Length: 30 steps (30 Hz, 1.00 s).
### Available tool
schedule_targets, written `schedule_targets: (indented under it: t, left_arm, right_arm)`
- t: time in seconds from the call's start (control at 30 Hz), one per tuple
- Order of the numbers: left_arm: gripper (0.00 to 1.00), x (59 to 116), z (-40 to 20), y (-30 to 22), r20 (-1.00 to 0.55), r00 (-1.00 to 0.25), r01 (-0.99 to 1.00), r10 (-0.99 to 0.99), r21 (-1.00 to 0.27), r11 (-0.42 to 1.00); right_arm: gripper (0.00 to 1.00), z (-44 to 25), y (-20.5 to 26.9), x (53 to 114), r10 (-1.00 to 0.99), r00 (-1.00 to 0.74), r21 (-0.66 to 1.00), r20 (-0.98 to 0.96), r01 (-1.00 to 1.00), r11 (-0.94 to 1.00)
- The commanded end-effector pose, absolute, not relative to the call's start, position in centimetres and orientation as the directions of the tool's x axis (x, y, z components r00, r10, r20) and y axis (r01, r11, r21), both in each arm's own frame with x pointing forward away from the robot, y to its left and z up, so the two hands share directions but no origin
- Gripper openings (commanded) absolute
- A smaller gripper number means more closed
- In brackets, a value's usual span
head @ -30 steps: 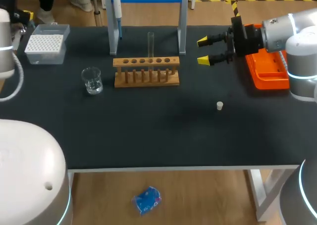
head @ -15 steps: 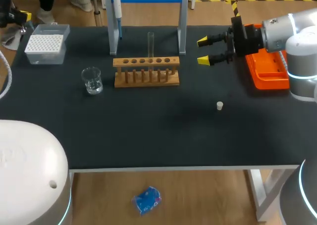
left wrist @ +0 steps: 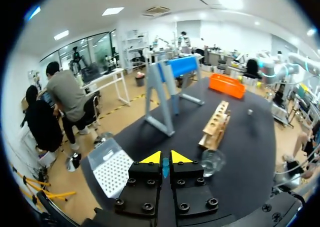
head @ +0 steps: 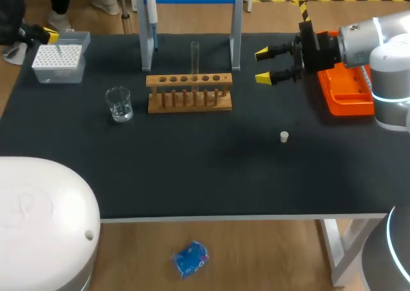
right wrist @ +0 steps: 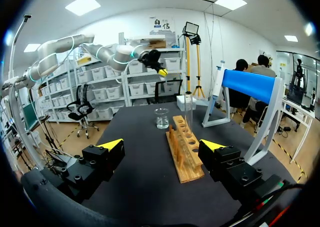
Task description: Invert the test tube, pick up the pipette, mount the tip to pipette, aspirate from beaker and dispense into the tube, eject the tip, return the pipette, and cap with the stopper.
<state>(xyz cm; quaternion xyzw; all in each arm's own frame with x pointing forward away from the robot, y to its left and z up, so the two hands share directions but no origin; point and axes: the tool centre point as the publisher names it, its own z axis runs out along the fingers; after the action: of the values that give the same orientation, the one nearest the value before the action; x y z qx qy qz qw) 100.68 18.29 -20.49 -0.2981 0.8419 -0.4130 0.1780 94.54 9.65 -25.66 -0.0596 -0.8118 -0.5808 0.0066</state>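
At 10 o'clock on the bench (head: 211,175), the left end effector (head: 47,34) is clenched on a slim blue shaft, judged to be a pipette (left wrist: 165,167) tip, above the tip box (head: 57,59). The test tube (head: 195,57) stands upright in the rack (head: 189,92) at 12 o'clock. The right end effector (head: 263,65) is released at 2 o'clock. The left wrist view shows the grasp; the head view shows its station over the box.

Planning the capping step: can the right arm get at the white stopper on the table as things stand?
Probably yes. The stopper lies alone on the table with nothing over it, and the right gripper is open and empty.
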Motion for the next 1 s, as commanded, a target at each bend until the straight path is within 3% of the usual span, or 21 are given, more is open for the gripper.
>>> schedule_targets:
  t: [0.03, 0.17, 0.87, 1.0]
  left_arm:
    - [0.00, 95.6, -17.9, 18.1, -0.065, -0.769, -0.314, -0.636, -0.828, 0.465]
    - [0.00, 93.1, -16.7, 15.7, -0.067, -0.842, -0.225, -0.536, -0.858, 0.462]
    - [0.00, 93.1, -17.0, 15.6, -0.062, -0.846, -0.238, -0.530, -0.844, 0.480]
    - [0.00, 91.0, -16.8, 14.0, -0.062, -0.868, -0.221, -0.492, -0.839, 0.497]
  right_arm:
    - [1.00, -25.7, 9.6, 94.5, 0.090, -0.993, 0.942, 0.080, 0.104, 0.318]
    - [1.00, -25.7, 9.6, 94.5, 0.090, -0.993, 0.942, 0.080, 0.104, 0.318]
    - [1.00, -25.7, 9.6, 94.5, 0.090, -0.993, 0.942, 0.080, 0.104, 0.318]
    - [1.00, -25.7, 9.6, 94.5, 0.090, -0.993, 0.942, 0.080, 0.104, 0.318]
